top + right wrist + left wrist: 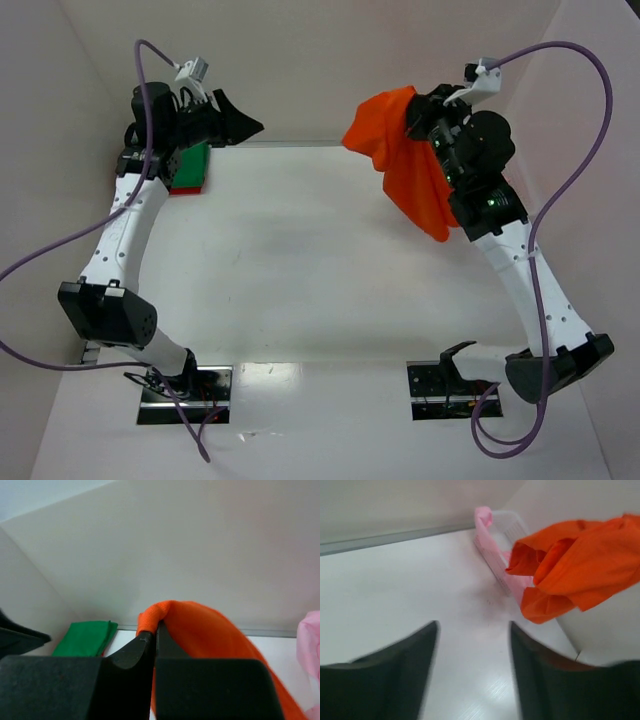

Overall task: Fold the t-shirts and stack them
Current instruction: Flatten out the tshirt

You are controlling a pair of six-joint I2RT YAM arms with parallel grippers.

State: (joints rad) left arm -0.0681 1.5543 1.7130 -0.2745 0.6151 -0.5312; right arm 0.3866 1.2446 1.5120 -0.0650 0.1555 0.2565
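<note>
A bright orange t-shirt (410, 165) hangs in the air over the table's far right. My right gripper (420, 118) is shut on a fold of it (152, 615), and the cloth drapes down past the fingers. A folded green t-shirt (192, 165) lies at the far left on a red one (184, 189) whose edge just shows. My left gripper (243, 118) hovers beside that pile, open, with only bare table between its fingers (473, 625). A pale pink t-shirt (487, 540) drapes over the basket at the far right.
The white lattice basket (514, 524) stands against the right wall behind the hanging orange cloth (580, 565). White walls close in the table (300, 260) at the back and both sides. The arm bases sit at the near edge.
</note>
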